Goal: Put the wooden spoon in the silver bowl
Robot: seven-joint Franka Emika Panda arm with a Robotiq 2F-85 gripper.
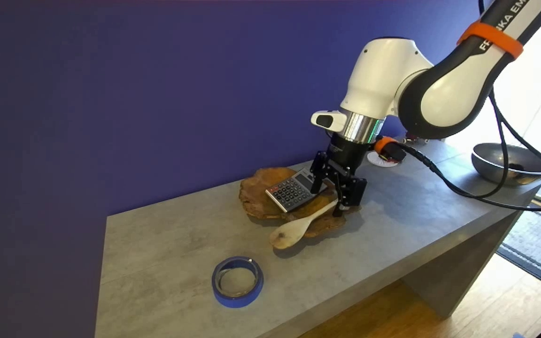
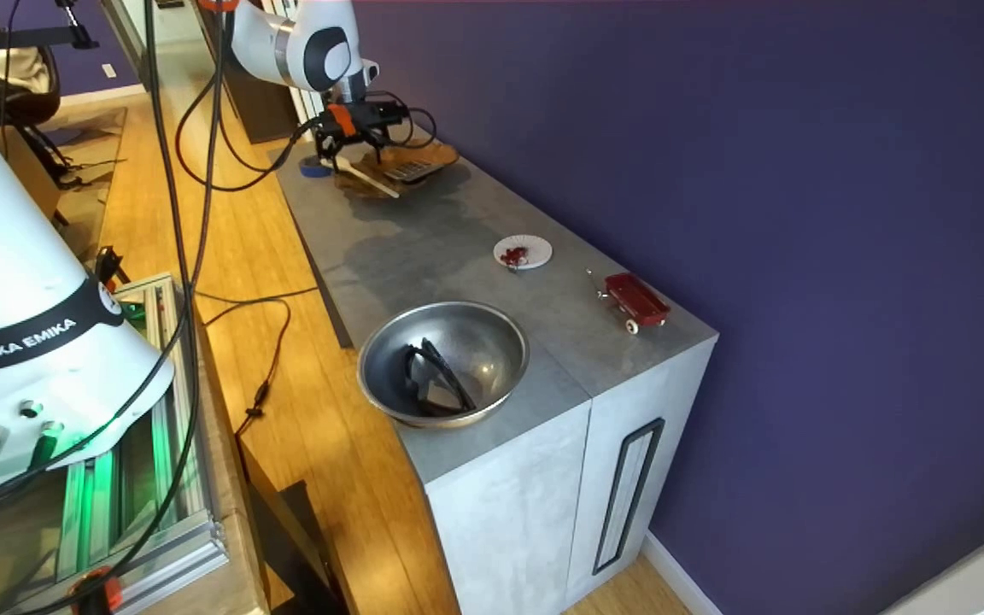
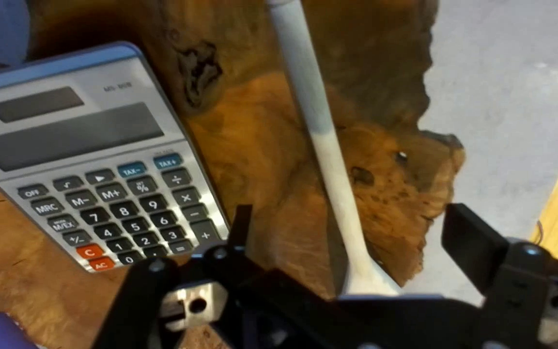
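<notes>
The pale wooden spoon (image 1: 294, 231) lies across the brown wooden slab (image 1: 262, 188), with its bowl end past the slab's edge. It also shows in an exterior view (image 2: 372, 181) and in the wrist view (image 3: 337, 169), where its bowl end is hidden behind the gripper. My gripper (image 3: 349, 218) is open above the spoon, with one finger on each side of the handle and space between. The gripper is low over the slab in both exterior views (image 1: 335, 199) (image 2: 354, 155). The silver bowl (image 2: 500, 367) stands at the table's far end from the slab, also in an exterior view (image 1: 491, 170).
A calculator (image 3: 114, 169) lies on the slab beside the spoon, close to one finger. A blue tape roll (image 1: 238, 300) sits on the table. A small white disc (image 2: 536, 248) and a red toy wagon (image 2: 639, 299) stand near the wall. A black object (image 2: 449, 376) is inside the bowl.
</notes>
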